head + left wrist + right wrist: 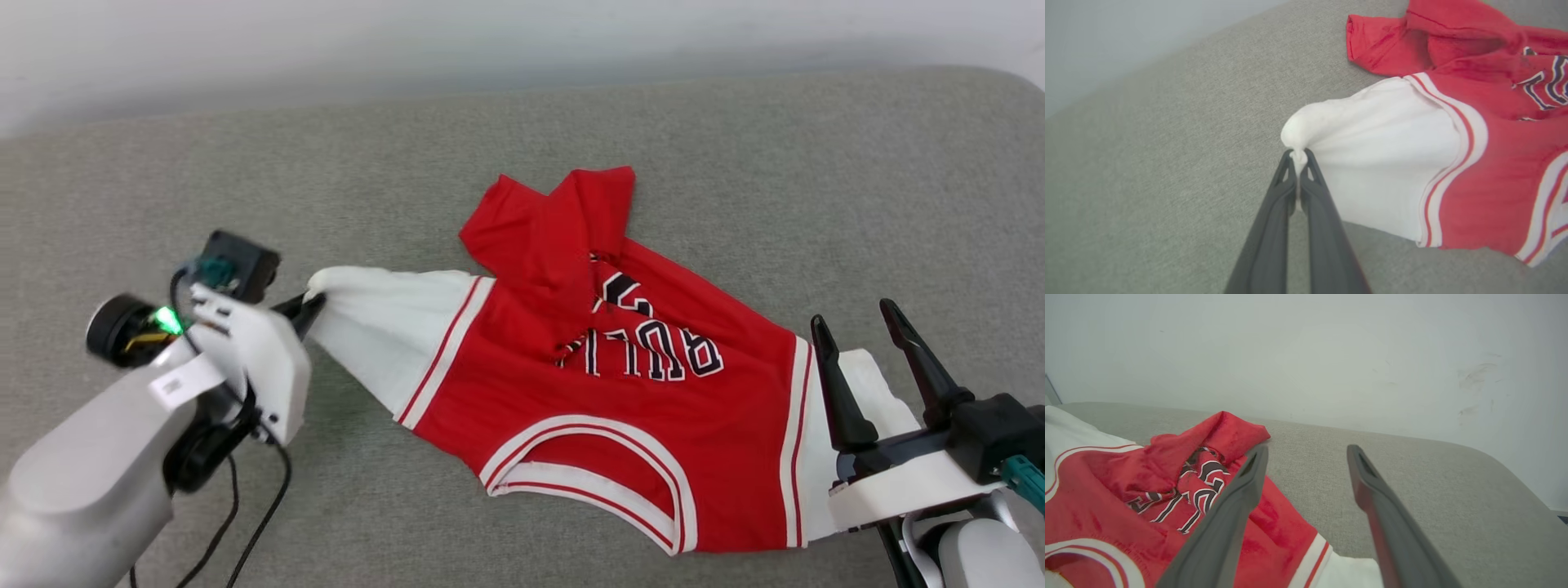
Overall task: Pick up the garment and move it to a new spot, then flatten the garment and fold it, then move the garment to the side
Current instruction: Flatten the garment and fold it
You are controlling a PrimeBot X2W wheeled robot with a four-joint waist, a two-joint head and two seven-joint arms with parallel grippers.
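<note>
Black white-edged lettering (653, 353) on the red front of the garment (522, 408), upside down in head view, read "BULL"; the last letter was lost in a crease, probably an S. A digit (622, 291) beside it was mostly hidden by a fold and unreadable. The white label (175, 384) on the left forearm (82, 482) was too small to read.

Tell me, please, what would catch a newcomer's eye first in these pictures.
A crumpled red jersey T-shirt with white sleeves and black lettering lies in the middle of the grey woven surface. The left gripper pinches one sleeve's tip at the left; the right gripper stands open by the other sleeve.
</note>
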